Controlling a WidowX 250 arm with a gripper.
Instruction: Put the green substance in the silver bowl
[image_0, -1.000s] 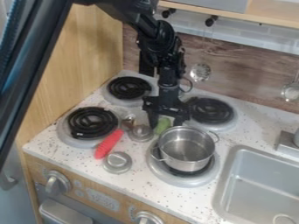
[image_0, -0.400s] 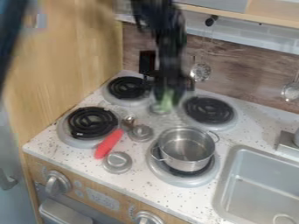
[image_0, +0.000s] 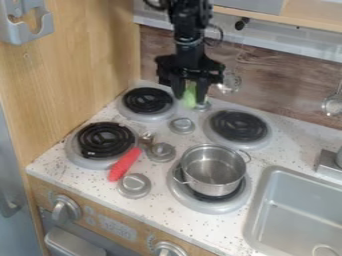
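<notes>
The green piece (image_0: 190, 92) hangs gripped, the silver pot (image_0: 213, 178) upright on a burner (image_0: 204, 206).

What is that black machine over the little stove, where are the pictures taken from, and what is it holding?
That's a robot arm, a bit like a metal arm with no person attached. It comes in from the top of the picture. At its end hangs a tool with two fingers, and between them it holds a soft-looking green thing.

All the pictures come from one camera looking down at a slant.

Below is a pretend stove top with four black burners. A shiny silver pot sits on the front right one. A red handle lies to the pot's left, and a sink is on the right.
</notes>
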